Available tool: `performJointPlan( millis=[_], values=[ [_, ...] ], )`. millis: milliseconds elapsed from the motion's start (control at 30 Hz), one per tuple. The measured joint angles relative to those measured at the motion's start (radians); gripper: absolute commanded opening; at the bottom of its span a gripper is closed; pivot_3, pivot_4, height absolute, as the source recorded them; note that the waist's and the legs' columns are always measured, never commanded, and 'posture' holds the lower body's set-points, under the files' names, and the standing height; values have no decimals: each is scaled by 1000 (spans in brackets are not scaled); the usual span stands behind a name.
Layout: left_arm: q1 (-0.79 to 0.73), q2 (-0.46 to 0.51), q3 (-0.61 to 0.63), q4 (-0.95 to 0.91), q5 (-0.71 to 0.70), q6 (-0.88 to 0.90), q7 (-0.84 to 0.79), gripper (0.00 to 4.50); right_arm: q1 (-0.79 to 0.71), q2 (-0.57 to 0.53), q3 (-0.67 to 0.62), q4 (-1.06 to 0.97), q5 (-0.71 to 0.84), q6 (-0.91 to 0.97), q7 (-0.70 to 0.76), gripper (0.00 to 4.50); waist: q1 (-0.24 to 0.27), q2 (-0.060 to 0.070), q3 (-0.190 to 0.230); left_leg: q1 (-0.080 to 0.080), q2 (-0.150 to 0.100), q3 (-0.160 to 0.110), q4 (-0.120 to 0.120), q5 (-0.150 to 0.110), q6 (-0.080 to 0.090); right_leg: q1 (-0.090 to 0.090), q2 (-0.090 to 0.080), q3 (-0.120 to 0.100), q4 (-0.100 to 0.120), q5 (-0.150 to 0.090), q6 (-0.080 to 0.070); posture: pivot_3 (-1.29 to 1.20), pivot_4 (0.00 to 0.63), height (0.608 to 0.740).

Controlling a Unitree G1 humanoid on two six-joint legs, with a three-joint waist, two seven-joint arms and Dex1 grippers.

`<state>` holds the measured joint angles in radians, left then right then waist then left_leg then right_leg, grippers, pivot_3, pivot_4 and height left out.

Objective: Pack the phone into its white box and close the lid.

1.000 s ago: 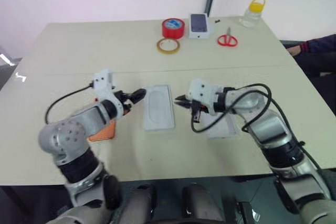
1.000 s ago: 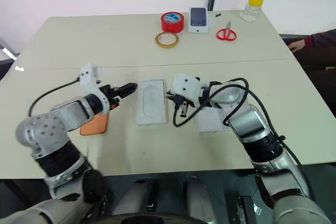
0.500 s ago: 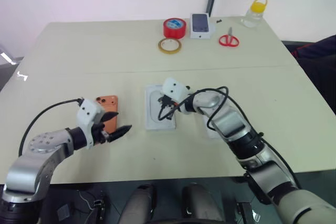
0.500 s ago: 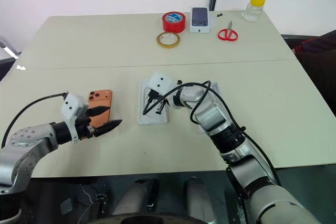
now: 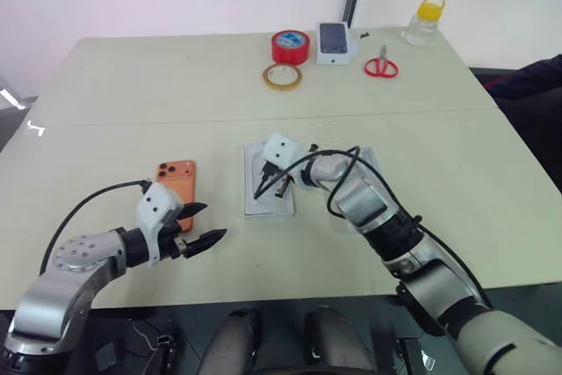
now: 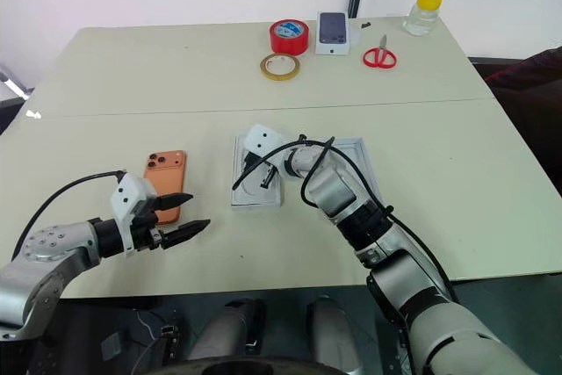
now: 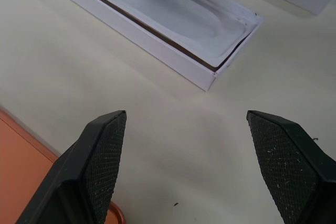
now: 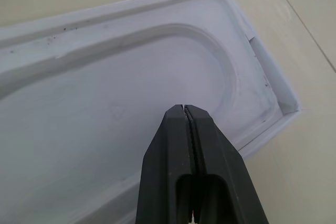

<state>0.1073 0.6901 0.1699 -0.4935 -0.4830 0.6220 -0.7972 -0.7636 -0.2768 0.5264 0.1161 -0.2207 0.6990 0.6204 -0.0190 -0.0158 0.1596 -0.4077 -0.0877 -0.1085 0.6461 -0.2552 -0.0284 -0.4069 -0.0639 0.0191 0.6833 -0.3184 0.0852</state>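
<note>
The orange phone point(image 5: 176, 180) lies back up on the table, left of the white box point(image 5: 268, 183). A white insert point(image 8: 105, 103) with an oblong recess sits in that box. My right gripper point(image 8: 184, 109) is shut and empty, its tip low over the recess; whether it touches the insert I cannot tell. The lid point(image 6: 351, 151) lies just right of the box, partly hidden under my right arm. Near the table's front edge my left gripper point(image 5: 200, 230) hangs open and empty, just in front of the phone, pointing toward the box.
At the far side stand a red tape roll point(image 5: 291, 46), a tan tape ring point(image 5: 282, 76), a small white box with a phone picture point(image 5: 333, 43), red scissors point(image 5: 380, 67) and a yellow-capped bottle point(image 5: 423, 20). A person's dark sleeve point(image 5: 536, 76) shows at the right edge.
My left gripper drew back from the box toward the near edge, uncovering the phone. My right gripper moved left and down, from between the lid and the box to over the insert.
</note>
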Motion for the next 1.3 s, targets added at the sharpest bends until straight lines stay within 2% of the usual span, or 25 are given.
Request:
performJointPlan(
  millis=[267,500,567,633,667,867,1033,1300],
  values=[
    [5,-31,0,13,-5,-8,17,3854,27,-10,6,-82,-7,-3,31,29,-2,0,0,0,0,0,0,0,0,0,0,0,0,0,0,0,150,740],
    [8,-66,28,28,-38,-2,51,3854,27,37,-28,-134,39,7,49,29,0,0,0,0,0,0,0,0,0,0,0,0,0,0,0,0,150,740],
    [-78,-126,132,91,-129,106,158,3854,30,42,-32,-134,50,-19,52,29,3,0,0,0,0,-2,0,-1,2,0,1,-1,0,0,0,0,150,740],
    [-147,-134,215,141,-161,182,257,4367,33,46,-33,-134,57,-35,54,0,1,-1,0,0,0,-2,1,-1,1,0,1,-2,1,0,0,0,150,740],
    [-185,-132,247,160,-161,230,317,4469,37,52,-33,-134,63,-45,55,0,-2,-1,0,0,0,-2,1,0,0,0,1,-1,1,0,0,0,150,740],
    [-383,-151,354,320,-180,582,584,4469,33,119,-9,-94,66,-98,52,0,-10,-1,-1,0,0,-2,1,0,0,-1,1,-1,3,0,0,0,150,740],
    [-461,-146,374,336,-196,747,623,4469,-28,164,59,10,40,-133,62,0,-24,-2,-1,0,0,-2,1,1,-1,-1,1,-1,3,0,0,0,150,740],
    [-471,-154,375,266,-212,913,599,4469,-93,282,140,205,-4,-196,78,0,-27,-1,-1,0,0,-2,1,1,-2,-1,1,-1,4,0,0,0,150,740]
  ],
)
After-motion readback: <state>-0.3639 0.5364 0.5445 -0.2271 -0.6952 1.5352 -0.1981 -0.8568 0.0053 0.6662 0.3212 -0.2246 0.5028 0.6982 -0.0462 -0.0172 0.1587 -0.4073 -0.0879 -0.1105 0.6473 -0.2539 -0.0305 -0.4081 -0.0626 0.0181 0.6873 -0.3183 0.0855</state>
